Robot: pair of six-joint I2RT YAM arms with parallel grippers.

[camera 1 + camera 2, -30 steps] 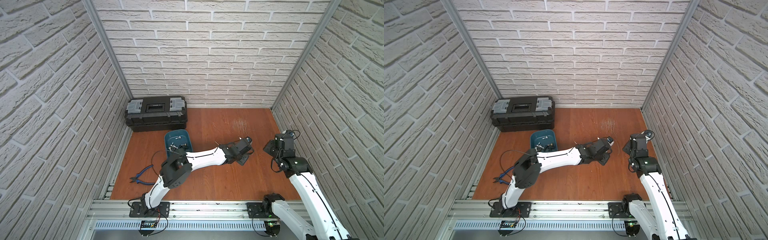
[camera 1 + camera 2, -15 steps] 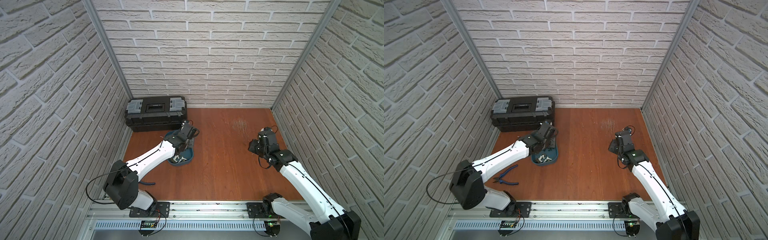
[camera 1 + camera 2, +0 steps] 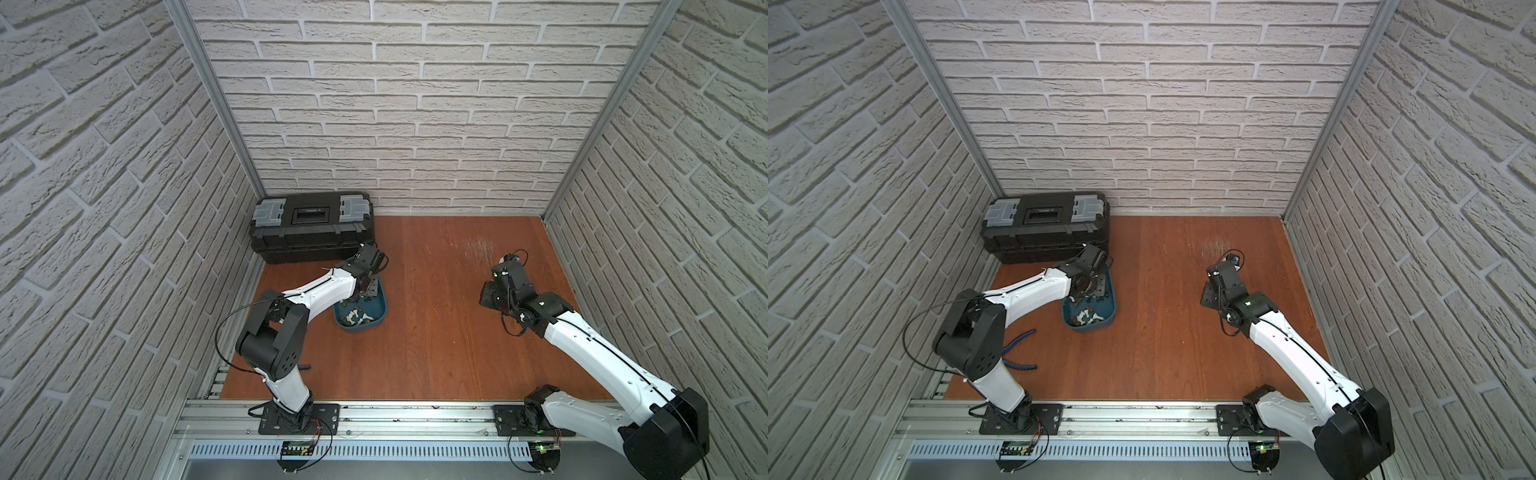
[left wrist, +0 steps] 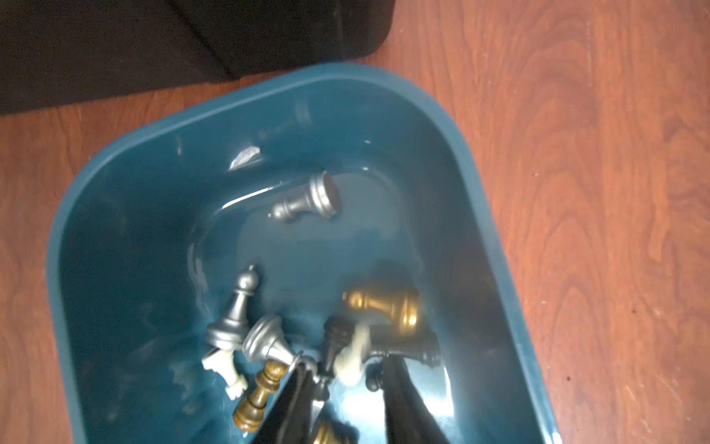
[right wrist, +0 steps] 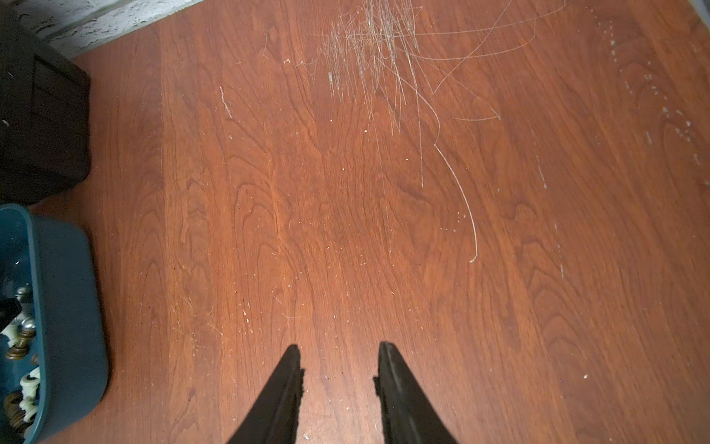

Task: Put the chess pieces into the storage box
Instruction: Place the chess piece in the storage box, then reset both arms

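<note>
Left fingers (image 4: 292, 407) and right fingers (image 5: 280, 399) are hanging narrowly apart, empty; blurred gold piece (image 4: 384, 311), maybe tumbling, is well inside the storage box (image 4: 100, 215).

No legible txt or labels anywhere

In a top view, a reddish-brown wood-grain tabletop (image 3: 1163, 353) carries a black plastic toolbox with grey latches (image 3: 1042, 237) at its upper left, a shallow teal-blue plastic tub (image 3: 1090, 327) just below it, and blue-handled pliers (image 3: 1021, 365) lower left. Pale scratches (image 3: 1217, 247) mark its upper right.
</note>
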